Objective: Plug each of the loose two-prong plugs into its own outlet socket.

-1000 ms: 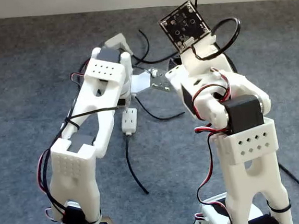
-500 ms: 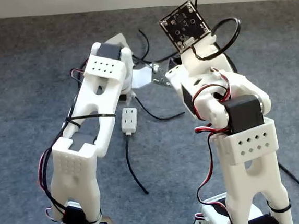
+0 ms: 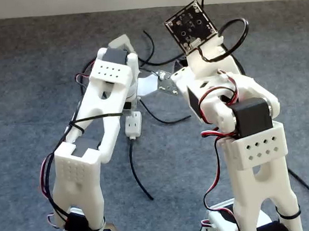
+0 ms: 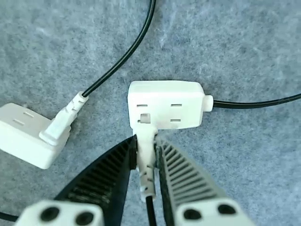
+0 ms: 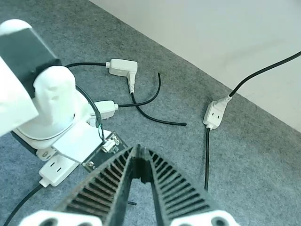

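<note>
Beside the clamped plug, another outlet block, black cord.

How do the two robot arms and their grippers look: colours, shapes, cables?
The left arm and right arm are white plastic links with grids of small round holes, joined by black motor blocks. Thin red, black and white wires loop along them. The left gripper and right gripper have black, ribbed, tapering fingers on white bases. A square black circuit board sits on the right wrist.
</note>
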